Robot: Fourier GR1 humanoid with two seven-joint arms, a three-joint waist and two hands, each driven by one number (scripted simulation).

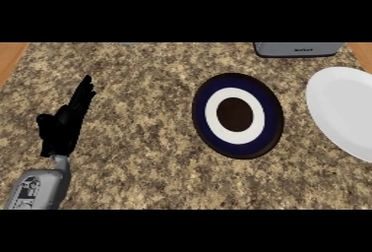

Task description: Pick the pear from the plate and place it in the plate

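Two plates lie on the speckled granite counter (145, 162) in the head view, and neither has a pear on it that I can see. The dark blue plate (270, 118), ringed white around a dark brown centre, sits just right of the frame's middle. The plain white plate (341, 110) is at the right edge, partly cut off by the frame, close beside the blue one without touching it. Both show bare faces.

My left hand (67, 123) stands at the left of the frame, fingers straight and pointing up toward the upper right, holding nothing; it is open and at rest, well apart from both plates. My right hand does not show anywhere in the frame.

A grey appliance (298, 49) sits at the top edge, right of centre, only its lower part showing.

As for the pear, I cannot find it: not on a plate, not on the counter, not in my left hand. So I cannot judge from here whether the pick has been made or whether the placing is left.
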